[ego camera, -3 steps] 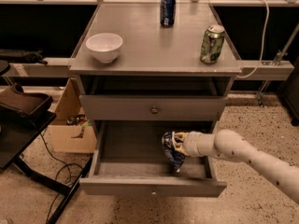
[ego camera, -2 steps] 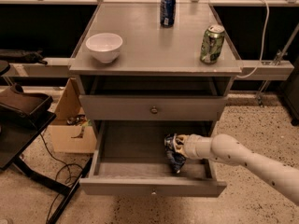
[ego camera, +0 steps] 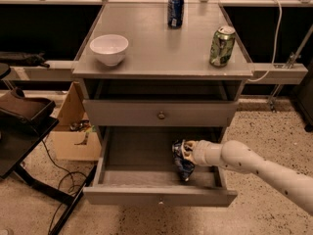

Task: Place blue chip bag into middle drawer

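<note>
Gripper (ego camera: 190,152) is inside the open middle drawer (ego camera: 127,196), right side, up against the blue chip bag (ego camera: 182,165) (grip state: can't tell). The bag looks light, crinkly and slippery, so you'd pinch a crumpled top fold, gently.

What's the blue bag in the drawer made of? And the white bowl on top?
The blue chip bag, at the gripper inside the open middle drawer, looks like thin foil: crumpled, with silvery glints. The white bowl looks like glazed ceramic or plastic: smooth and evenly white, hard to say which.
</note>
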Available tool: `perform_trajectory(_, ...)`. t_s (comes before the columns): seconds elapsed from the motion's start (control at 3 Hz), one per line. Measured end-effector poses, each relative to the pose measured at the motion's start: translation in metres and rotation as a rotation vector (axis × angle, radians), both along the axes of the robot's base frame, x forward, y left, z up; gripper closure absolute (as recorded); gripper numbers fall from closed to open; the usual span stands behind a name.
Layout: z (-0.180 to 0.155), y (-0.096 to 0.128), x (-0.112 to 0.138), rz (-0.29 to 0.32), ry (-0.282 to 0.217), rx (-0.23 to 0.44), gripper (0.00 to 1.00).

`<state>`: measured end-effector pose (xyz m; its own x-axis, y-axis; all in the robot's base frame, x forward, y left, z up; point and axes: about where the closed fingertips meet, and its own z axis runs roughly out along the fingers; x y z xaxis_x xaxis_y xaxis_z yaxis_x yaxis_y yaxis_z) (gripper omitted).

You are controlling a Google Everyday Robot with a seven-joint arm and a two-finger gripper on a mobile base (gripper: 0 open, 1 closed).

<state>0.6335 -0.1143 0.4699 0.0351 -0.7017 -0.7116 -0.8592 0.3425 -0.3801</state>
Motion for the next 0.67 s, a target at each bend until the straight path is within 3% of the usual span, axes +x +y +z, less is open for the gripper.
perform_trajectory(0.67, 0.0000, 0.0000, 0.0000, 0.000, 0.000, 0.000, 0.04)
